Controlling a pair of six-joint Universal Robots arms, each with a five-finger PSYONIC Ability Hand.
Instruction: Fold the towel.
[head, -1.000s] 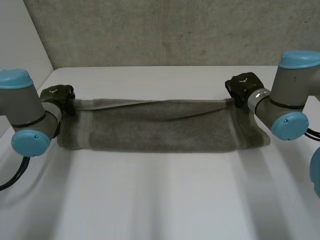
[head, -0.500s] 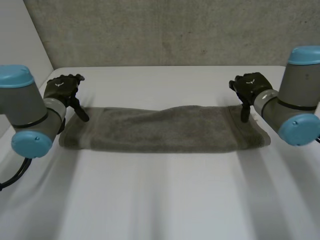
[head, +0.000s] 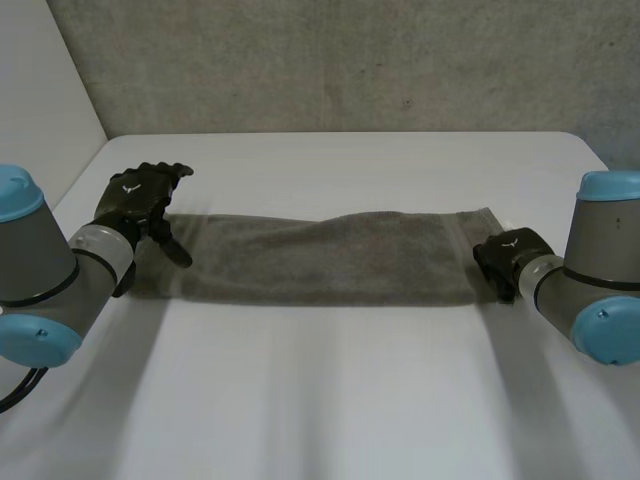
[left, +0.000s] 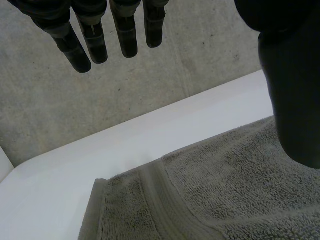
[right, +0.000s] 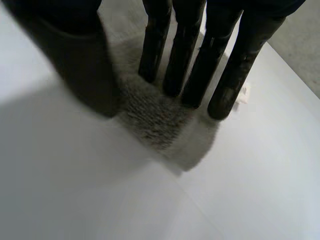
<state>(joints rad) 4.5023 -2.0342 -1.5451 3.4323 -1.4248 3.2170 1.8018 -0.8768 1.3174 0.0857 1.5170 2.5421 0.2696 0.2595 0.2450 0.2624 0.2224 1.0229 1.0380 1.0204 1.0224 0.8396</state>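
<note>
the fingers (left: 125, 35) of the left hand (head: 135, 200) are straight and spread, holding nothing, above the left end of the towel (head: 320, 258). the right hand (head: 505, 258) has its fingers (right: 177, 60) straight over the near right corner, thumb apart. both have released the far edge. the first fold looks done, a long strip across the table (head: 320, 400).

The head camera is sitting behind and between the arms, looking down across the table (head: 320, 400) toward the wall (head: 350, 60) from well back. The left wrist camera is peering close along the left hand (left: 295, 100), past its fingertips to that wall. The right wrist camera is staring closely down the right hand (right: 200, 70). Each is sharing with the head view the towel (head: 320, 255) end by its own hand.
</note>
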